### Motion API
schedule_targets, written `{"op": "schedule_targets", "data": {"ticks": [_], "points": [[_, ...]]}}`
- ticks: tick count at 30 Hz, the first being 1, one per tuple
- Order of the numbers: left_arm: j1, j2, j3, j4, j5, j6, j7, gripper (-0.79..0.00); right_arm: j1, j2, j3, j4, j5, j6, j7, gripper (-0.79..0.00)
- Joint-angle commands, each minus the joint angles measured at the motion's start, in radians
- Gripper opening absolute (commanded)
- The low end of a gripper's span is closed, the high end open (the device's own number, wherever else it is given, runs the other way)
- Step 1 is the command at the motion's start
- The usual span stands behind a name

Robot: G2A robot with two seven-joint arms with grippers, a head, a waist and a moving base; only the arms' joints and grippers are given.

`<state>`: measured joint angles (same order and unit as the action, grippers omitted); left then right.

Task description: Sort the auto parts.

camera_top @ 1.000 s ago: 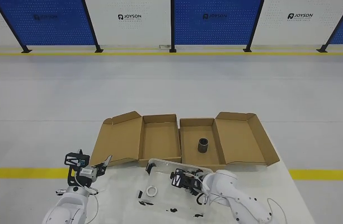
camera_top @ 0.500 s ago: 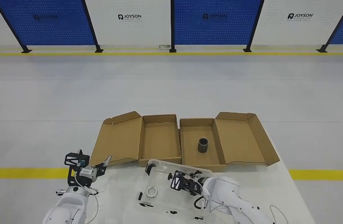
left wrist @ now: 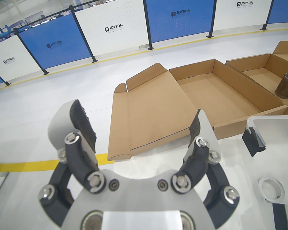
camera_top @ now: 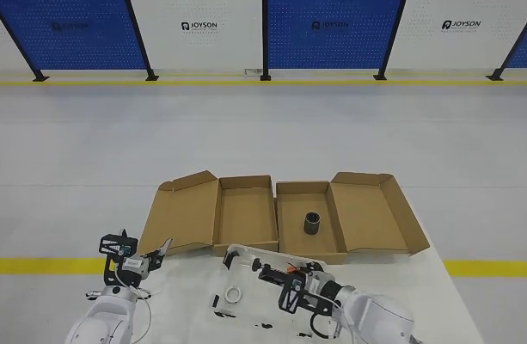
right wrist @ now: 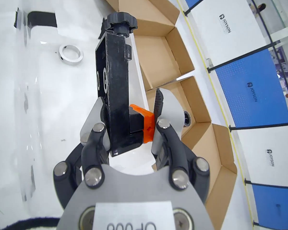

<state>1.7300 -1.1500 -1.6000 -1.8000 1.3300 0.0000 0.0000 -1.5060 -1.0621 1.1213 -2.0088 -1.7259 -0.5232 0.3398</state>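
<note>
The right gripper [right wrist: 130,111] pinches a black bracket [right wrist: 114,80] with a knob at its far end. 1 finger presses its flat face and the other an orange block [right wrist: 140,118] on its side. The bracket is held over the clear plastic tray [camera_top: 231,258], where a silver ring [right wrist: 70,54] lies. Beyond the tray on the surface [camera_top: 435,275] sit 2 open cardboard boxes. The right box [camera_top: 289,206] holds an upright dark cylindrical sleeve [camera_top: 312,223]. The left gripper [left wrist: 136,118] is spread wide, holding nothing, near the left box [camera_top: 246,215].

Spread gripper [left wrist: 138,118], cardboard box [left wrist: 213,92], metal ring [left wrist: 261,186]
</note>
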Motion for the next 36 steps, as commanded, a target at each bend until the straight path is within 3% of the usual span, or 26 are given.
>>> {"op": "schedule_targets", "data": {"ticks": [1, 12, 14, 20, 23, 26, 31, 36], "points": [[0.000, 0.000, 0.000, 0.000, 0.000, 0.000, 0.000, 0.000, 0.000, 0.004, 0.025, 0.006, 0.021, -0.027, -0.042, -0.785], [0.000, 0.000, 0.000, 0.000, 0.000, 0.000, 0.000, 0.000, -0.003, 0.005, 0.034, 0.016, 0.035, -0.035, -0.048, -0.785], [0.000, 0.000, 0.000, 0.000, 0.000, 0.000, 0.000, 0.000, -0.003, -0.002, 0.027, 0.009, 0.048, 0.037, 0.011, -0.785], [0.000, 0.000, 0.000, 0.000, 0.000, 0.000, 0.000, 0.000, 0.041, -0.012, -0.044, -0.167, -0.083, 0.049, 0.153, -0.785], [0.000, 0.000, 0.000, 0.000, 0.000, 0.000, 0.000, 0.000, 0.136, -0.026, -0.082, -0.200, -0.050, -0.004, 0.261, -0.785], [0.000, 0.000, 0.000, 0.000, 0.000, 0.000, 0.000, 0.000, 0.291, -0.055, -0.146, -0.147, 0.040, -0.020, 0.399, -0.785], [0.000, 0.000, 0.000, 0.000, 0.000, 0.000, 0.000, 0.000, 0.598, -0.133, -0.304, 0.078, 0.265, 0.014, 0.597, -0.785], [0.000, 0.000, 0.000, 0.000, 0.000, 0.000, 0.000, 0.000, 0.820, -0.221, -0.458, 0.335, 0.402, 0.095, 0.674, -0.785]]}}
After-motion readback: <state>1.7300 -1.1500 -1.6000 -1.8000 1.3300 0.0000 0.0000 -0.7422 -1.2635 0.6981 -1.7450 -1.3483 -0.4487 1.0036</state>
